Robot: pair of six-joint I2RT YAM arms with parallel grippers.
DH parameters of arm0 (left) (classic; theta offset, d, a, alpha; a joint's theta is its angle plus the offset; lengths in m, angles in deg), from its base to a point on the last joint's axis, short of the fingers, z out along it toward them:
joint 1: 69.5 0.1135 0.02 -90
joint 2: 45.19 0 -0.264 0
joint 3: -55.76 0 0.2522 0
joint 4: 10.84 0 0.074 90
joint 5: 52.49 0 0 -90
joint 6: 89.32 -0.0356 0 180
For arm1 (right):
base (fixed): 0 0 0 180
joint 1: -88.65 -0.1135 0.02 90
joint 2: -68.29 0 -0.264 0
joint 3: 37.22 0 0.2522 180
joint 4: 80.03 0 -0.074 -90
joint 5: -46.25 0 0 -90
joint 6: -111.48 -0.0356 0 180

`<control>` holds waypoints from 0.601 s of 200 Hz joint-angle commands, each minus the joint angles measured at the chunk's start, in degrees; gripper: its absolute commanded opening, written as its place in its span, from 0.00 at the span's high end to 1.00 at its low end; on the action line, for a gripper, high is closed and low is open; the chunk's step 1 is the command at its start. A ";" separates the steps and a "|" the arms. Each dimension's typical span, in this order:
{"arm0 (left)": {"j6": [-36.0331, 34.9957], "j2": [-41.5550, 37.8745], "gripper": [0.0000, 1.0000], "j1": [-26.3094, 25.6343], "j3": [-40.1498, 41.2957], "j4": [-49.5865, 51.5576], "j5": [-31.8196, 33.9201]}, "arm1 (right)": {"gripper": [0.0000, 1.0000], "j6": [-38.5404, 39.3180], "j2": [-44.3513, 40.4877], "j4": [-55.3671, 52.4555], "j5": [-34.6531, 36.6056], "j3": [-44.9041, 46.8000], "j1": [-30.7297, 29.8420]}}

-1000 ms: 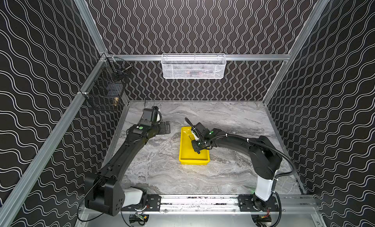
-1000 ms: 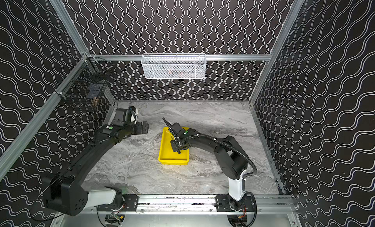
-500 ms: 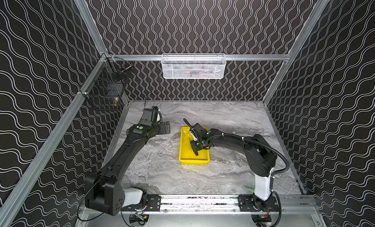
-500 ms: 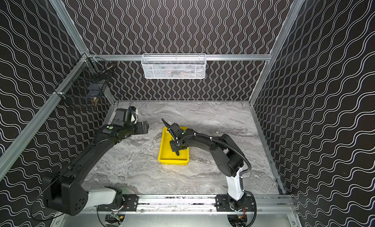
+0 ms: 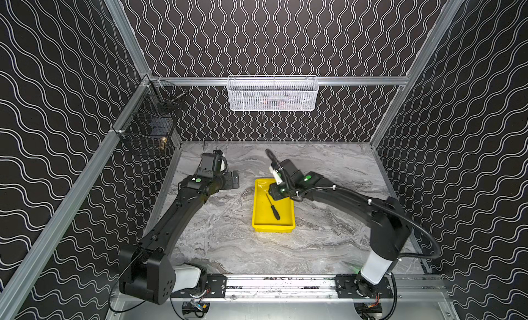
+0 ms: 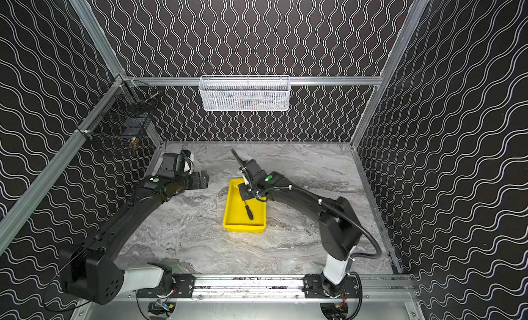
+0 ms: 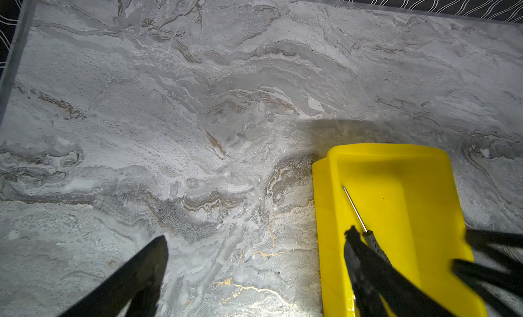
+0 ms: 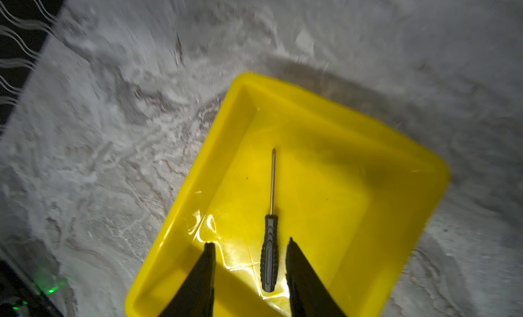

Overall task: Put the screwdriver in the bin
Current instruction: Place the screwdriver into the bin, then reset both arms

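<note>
- Far left: the black wire basket (image 5: 145, 127) hangs on the side rail, clear of the surface (image 5: 223, 247).
- Left arm: you have it stretched toward the back left. The left gripper (image 5: 233, 180) hangs well above bare marble, beside the bin and not touching it.
- In the left wrist view, the left gripper (image 7: 254, 240) has its fingers (image 7: 154, 253) spread wide, with grey marble and the bin's side edge between them. It holds nothing.
- Back centre: a white mesh basket (image 5: 273, 94) hangs on the rear rail. You cannot make out its contents.
- Centre: the yellow bin (image 5: 273, 227) stands on the surface with its long side running front to back.
- The screwdriver (image 5: 273, 208) lies flat on the bin floor in both top views (image 6: 248, 210). It is slightly slanted, with the black handle toward the front end and the thin shaft toward the back.
- Right arm: it reaches in from the front right, and the right gripper (image 5: 275, 190) hangs over the bin's back half.
- In the right wrist view, the right gripper (image 8: 250, 243) has its jaws apart. The ribbed handle (image 8: 269, 253) lies between them, close to one finger, and you can see a gap on the other side. It is not clamped.
</note>
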 commanded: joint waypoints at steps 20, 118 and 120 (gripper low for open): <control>-0.74 -1.16 0.01 0.00 -0.50 -0.20 0.99 | 0.55 1.73 -8.70 -0.38 -4.76 -0.28 7.45; -2.23 -2.24 0.01 0.15 -0.90 -0.15 1.92 | 0.31 4.39 -28.78 5.36 -4.81 15.60 27.61; -2.34 -2.25 0.01 0.15 -0.86 -0.20 2.03 | 0.30 4.47 -29.11 5.45 -4.88 15.95 27.93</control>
